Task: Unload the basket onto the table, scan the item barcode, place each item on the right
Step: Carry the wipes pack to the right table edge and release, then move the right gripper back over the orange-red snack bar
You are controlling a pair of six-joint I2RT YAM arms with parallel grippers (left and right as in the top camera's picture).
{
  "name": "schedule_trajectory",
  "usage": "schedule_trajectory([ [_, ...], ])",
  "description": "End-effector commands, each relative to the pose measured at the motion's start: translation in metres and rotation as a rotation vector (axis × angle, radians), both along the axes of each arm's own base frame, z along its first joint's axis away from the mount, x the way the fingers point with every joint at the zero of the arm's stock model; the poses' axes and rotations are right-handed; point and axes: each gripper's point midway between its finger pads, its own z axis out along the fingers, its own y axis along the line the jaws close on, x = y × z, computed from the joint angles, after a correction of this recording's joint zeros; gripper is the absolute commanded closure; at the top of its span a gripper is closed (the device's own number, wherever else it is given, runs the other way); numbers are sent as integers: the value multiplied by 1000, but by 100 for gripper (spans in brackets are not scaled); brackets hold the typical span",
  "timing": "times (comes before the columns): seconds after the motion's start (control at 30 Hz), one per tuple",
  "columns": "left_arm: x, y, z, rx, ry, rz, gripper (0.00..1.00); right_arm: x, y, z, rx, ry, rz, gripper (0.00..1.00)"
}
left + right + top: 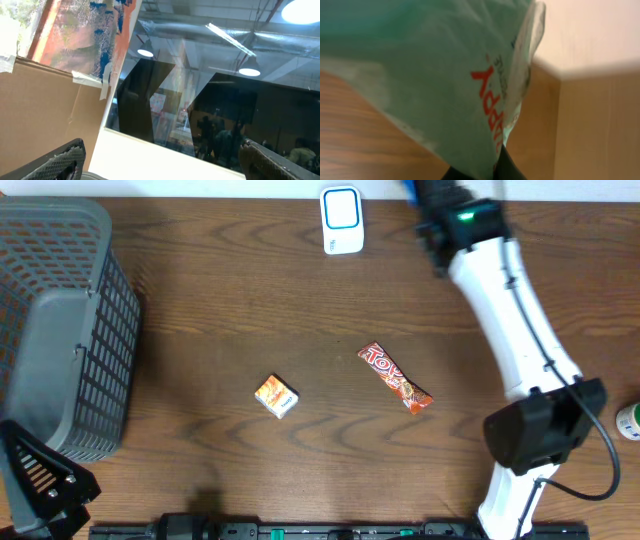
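A pale green packet [445, 75] with red lettering fills the right wrist view, pinched at its lower edge by my right gripper [487, 172], which is shut on it. No barcode shows on the side I see. In the overhead view the right arm [510, 300] reaches to the table's far edge, and its gripper is mostly cut off just right of the white and blue scanner [341, 220]. My left gripper [162, 160] is open, points a little above level and holds nothing. It rests at the near left corner [40, 490].
A grey mesh basket [60, 330] lies at the left. A small orange box [276, 396] and a red candy bar [395, 378] lie mid-table. A small round item [630, 420] sits at the right edge.
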Motion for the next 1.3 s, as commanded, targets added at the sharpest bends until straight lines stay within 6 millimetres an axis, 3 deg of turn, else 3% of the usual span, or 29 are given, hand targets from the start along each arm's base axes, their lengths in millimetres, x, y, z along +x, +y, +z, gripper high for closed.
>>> schedule_trajectory([
  [0.0,-4,-2,2,1,-20,-16,2,-12,-74,-27,73,-13,-316,99],
  [0.13,-4,-2,2,1,-20,-16,2,-40,-152,-56,66,43,-512,99],
  [0.27,-4,-2,2,1,-20,-16,2,-83,-229,-85,-88,113,-683,99],
  [0.4,-4,-3,2,1,-20,-17,2,-114,-271,-120,-95,165,-762,99],
  [0.53,-4,-3,1,-42,-35,-44,2,-139,-295,-154,-52,174,-833,99],
  [0.6,-4,-3,1,-62,-43,-56,2,-151,-302,-165,-48,182,-860,98],
  [0.73,-4,-2,2,-62,-44,-56,2,-159,-306,-180,12,189,-874,87],
  [0.8,-4,-2,2,-62,-44,-56,2,-159,-305,-182,34,188,-871,75],
  [0.83,-4,-2,2,-62,-44,-56,2,-158,-305,-181,34,189,-871,62],
  [0.9,-4,-2,2,-62,-44,-56,2,-158,-303,-181,31,193,-866,15],
  [0.93,-4,-2,2,-62,-45,-56,2,-157,-301,-179,31,197,-860,2],
  [1.1,-4,-2,2,-62,-47,-56,2,-135,-283,-161,50,184,-802,1],
  [1.27,-4,-2,2,-61,-47,-56,2,-93,-236,-128,116,137,-668,1],
])
